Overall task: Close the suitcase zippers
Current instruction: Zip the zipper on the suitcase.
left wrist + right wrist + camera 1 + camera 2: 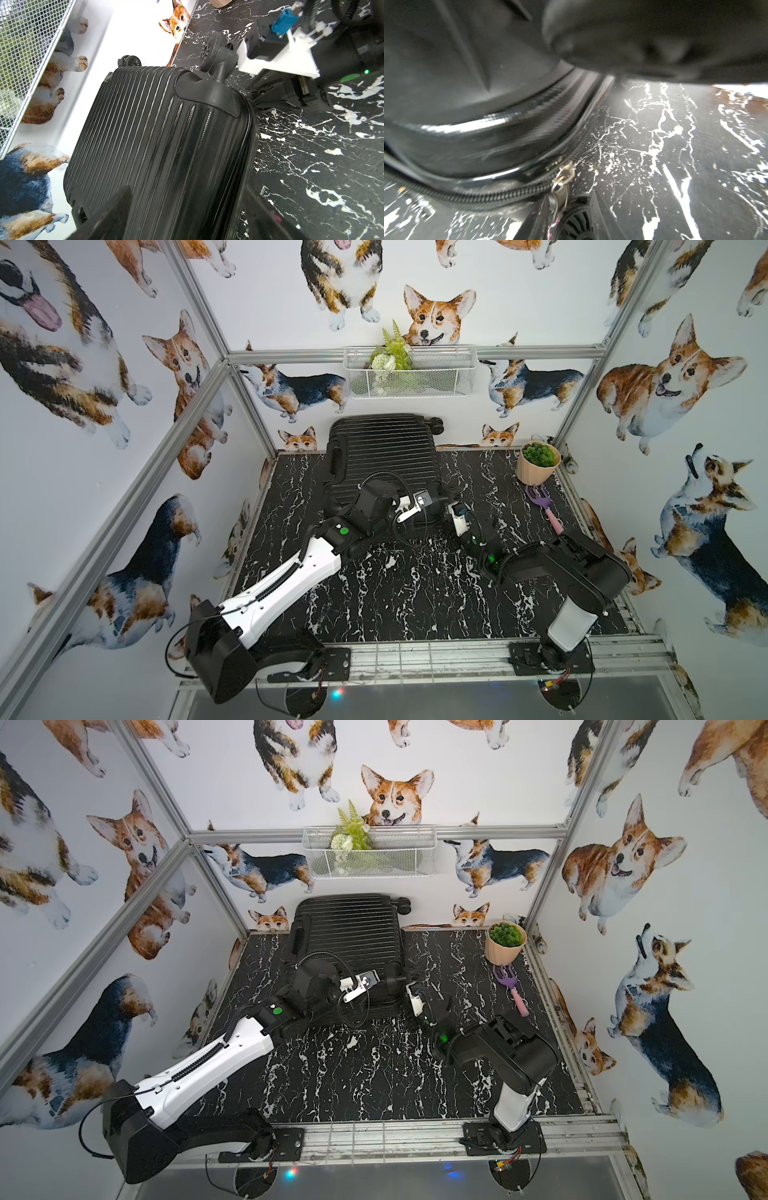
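Nearest the lens, the left arm [282, 580] reaches from the lower left of both top views to the suitcase [382, 448], which lies flat, ribbed shell up, at the upper centre of the table [415, 593]. The left gripper [187, 195] stands wide open over the near edge, with one finger above the shell and one past the rim. At the bottom centre of the right wrist view, the pull [559, 191] hangs from the zipper [500, 196] between the fingers of the right gripper [568, 207], with a wheel [577, 224] just behind. Whether those jaws pinch it I cannot tell. The teeth look meshed toward the lower left and seemingly unjoined toward the centre. The step appears to be drawing the slider round this corner. Pinch the pull close to the slider and draw along the track's curve, not away from it. Stay clear of the wheel, and have the left gripper hold the shell down so the halves meet.
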Action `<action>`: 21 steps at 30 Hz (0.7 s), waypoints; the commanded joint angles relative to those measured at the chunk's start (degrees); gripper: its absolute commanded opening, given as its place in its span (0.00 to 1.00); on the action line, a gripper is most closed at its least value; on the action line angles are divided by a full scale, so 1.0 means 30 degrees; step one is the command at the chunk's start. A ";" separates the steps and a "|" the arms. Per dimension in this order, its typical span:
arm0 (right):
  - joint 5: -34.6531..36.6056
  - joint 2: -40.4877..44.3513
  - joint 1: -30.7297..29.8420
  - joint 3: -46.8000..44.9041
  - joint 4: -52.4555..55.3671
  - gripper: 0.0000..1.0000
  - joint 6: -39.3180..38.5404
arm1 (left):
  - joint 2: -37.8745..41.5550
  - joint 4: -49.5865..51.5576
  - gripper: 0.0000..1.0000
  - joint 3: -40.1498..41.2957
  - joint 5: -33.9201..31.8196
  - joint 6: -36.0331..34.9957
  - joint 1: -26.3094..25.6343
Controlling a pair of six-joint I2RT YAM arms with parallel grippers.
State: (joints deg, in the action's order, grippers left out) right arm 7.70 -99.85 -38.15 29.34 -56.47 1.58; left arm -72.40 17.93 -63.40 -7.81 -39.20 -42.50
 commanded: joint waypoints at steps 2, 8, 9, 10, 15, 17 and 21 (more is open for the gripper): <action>0.0846 -0.0594 -0.0074 0.0473 -0.0985 0.34 0.0088 | 0.0109 -0.0280 0.87 0.0125 0.0030 -0.0153 0.0044; 0.1544 -0.1080 -0.0239 0.0266 -0.1978 0.32 0.0244 | 0.0140 -0.0342 0.87 0.0272 0.0011 -0.0213 0.0050; 0.1619 -0.1098 -0.0240 0.0322 -0.1921 0.32 0.0317 | 0.0177 -0.0353 0.87 0.0301 0.0023 -0.0208 0.0059; 0.1647 -0.1152 -0.0234 0.0421 -0.1782 0.31 0.0419 | 0.0198 -0.0382 0.87 0.0329 0.0026 -0.0205 0.0053; 0.1863 -0.1139 -0.0288 0.0451 -0.1953 0.31 0.0817 | 0.0221 -0.0415 0.87 0.0360 0.0100 -0.0175 0.0104; 0.1611 -0.1081 -0.0318 0.0429 -0.2103 0.34 0.0983 | 0.0198 -0.0432 0.87 0.0361 0.0112 -0.0175 0.0085; 0.1390 -0.0909 -0.0323 0.0804 -0.1368 0.37 0.1389 | 0.0198 -0.0412 0.87 0.0390 0.0099 -0.0180 0.0133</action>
State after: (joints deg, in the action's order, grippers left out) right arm 12.03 -103.22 -38.98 30.55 -59.29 3.73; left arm -72.01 17.87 -62.33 -7.81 -39.20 -42.37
